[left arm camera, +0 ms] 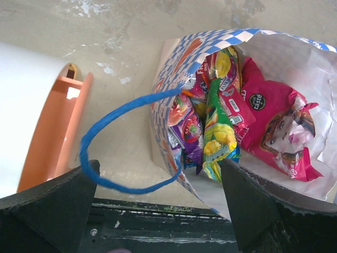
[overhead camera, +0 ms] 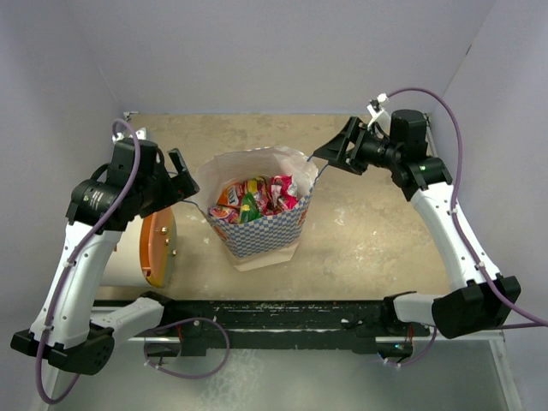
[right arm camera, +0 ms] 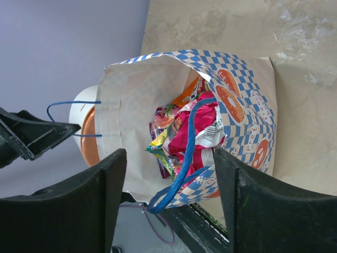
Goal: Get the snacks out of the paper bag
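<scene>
- Wide apart and gripping nothing, the left jaws fill the bottom corners of the left wrist view, one finger (left arm camera: 47, 211) at each side.
- Between them hangs a blue cord handle (left arm camera: 83, 145), its loop passing close by the left-hand finger. Whether it touches I cannot tell.
- Just past the loop, and toward the right-hand finger, is the paper bag (left arm camera: 295, 58), its mouth gaping toward these jaws.
- Inside it the snacks (left arm camera: 218, 132) are packed together: a green-yellow packet in the middle, purple ones beside it, and a pink packet (left arm camera: 279, 124) against the white inner wall.
- Out to the left of these jaws a white cylinder (left arm camera: 26, 105) lies on its side on the table (left arm camera: 131, 31), with its orange lid (left arm camera: 58, 132) facing the bag.
- The right jaws are likewise spread and gripping nothing, a dark finger (right arm camera: 79, 211) on each side of the right wrist view.
- Between them is the bag's near rim with the second blue handle (right arm camera: 185, 155) curving down toward the gap, and straight ahead are pink and yellow packets (right arm camera: 197, 129) in the open mouth.
- From above, the bag (overhead camera: 257, 233) stands upright between the two sets of jaws. The left ones are just beside its left rim and the right ones at its far right corner.
</scene>
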Robot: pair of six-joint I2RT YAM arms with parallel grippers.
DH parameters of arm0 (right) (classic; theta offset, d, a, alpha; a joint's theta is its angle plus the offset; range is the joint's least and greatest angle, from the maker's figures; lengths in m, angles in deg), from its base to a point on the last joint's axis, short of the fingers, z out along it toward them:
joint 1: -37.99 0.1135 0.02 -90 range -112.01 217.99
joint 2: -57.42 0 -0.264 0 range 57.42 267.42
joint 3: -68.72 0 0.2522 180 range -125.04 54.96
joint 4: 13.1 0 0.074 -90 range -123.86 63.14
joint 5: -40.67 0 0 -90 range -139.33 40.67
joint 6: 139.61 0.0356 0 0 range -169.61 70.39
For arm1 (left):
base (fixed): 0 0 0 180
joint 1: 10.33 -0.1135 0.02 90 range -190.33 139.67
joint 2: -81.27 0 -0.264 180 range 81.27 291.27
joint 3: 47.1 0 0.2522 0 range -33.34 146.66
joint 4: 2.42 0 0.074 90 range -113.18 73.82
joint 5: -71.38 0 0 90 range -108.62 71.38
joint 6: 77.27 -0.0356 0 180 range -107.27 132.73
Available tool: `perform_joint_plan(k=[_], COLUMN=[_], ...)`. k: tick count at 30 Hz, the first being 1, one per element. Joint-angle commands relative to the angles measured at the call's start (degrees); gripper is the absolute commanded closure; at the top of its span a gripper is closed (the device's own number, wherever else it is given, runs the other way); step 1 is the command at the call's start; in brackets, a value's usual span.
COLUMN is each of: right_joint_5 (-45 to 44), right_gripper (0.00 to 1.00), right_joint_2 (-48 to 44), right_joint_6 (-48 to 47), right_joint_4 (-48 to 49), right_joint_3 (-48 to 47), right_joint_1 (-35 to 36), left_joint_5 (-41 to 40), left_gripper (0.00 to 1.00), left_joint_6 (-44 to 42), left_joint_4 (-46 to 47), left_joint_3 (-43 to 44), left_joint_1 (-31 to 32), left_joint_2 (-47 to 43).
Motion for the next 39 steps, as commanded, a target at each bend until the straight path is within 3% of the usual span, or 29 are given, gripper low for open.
perform_joint_plan(k=[1, 9, 13, 18, 27, 34, 39], right_joint_5=[3.9, 5.7, 6.2, 8.8, 13.0, 9.1, 3.6], right_gripper=[0.34, 0.62, 0.81, 1.0, 1.0, 1.0, 1.0], right_joint_2=[-0.6, 0.6, 0.9, 1.8, 0.5, -0.6, -4.2], right_joint_6=[1.4, 0.6, 0.4, -0.4, -1.9, 0.3, 3.9], right_joint_4=[4.8, 4.4, 2.5, -0.7, 1.3, 3.9, 5.5], right_joint_3=[0.7, 0.2, -1.9, -5.4, -6.2, -5.5, -2.4], right_joint_1=[-0.2, -0.2, -0.2, -0.2, 0.7, 8.5, 10.6], left_joint_5=[1.8, 1.0, 1.7, 2.6, 4.0, 6.1, 12.2], left_gripper=[0.05, 0.35, 0.64, 0.79, 1.0, 1.0, 1.0], left_joint_6=[1.3, 0.7, -0.1, -1.4, -3.7, -6.4, -6.2], left_joint_4=[5.5, 8.2, 8.1, 8.5, 6.9, 5.0, 7.1], left_joint_3=[0.0, -0.9, 1.0, 5.4, 13.5, 22.8, 22.6], left_joint_1=[-0.4, -0.8, -1.0, -1.1, -1.0, -1.1, -1.0], left_joint_2=[0.9, 2.8, 4.9, 4.0, 2.3, 5.4, 5.7])
